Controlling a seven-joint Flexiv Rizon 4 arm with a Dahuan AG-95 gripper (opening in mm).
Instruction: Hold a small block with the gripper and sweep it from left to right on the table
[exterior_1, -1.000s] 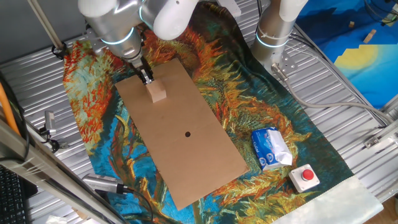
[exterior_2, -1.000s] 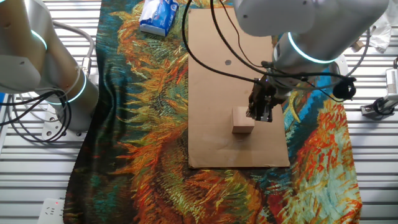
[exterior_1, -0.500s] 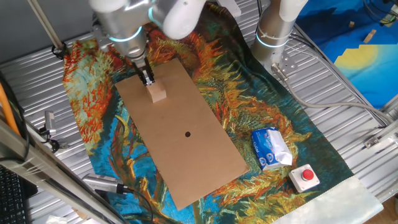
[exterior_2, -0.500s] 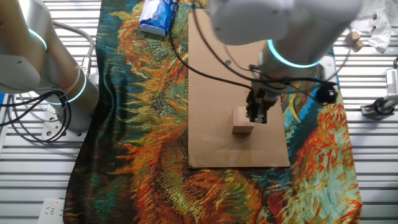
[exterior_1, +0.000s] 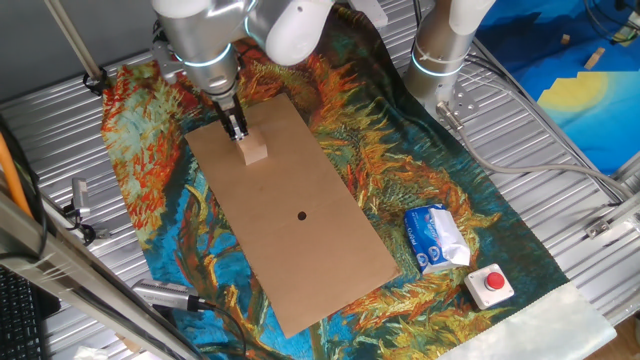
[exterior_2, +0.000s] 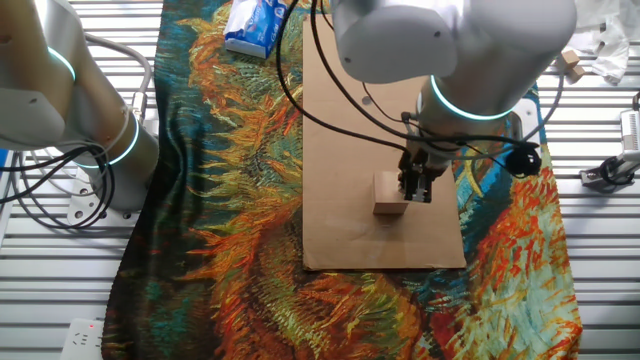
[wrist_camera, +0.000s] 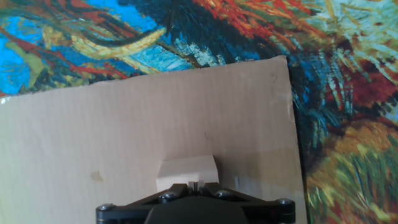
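Observation:
The small block is a pale tan wooden cube standing on the far left part of the brown board. The black gripper stands tip down right beside it, on its far side. In the other fixed view the gripper is against the block's right face. In the hand view the fingertips meet at the gripper, with the block just beyond them, not between them. The board lies on the painted cloth over the ribbed metal table.
A blue-white packet and a red button on a pale box lie on the cloth at the near right. A second silver arm's base stands at the back. The board has a dark central hole.
The arm's upper body has swung over the board and the gripper has shifted slightly, staying beside the block. The block has not moved.

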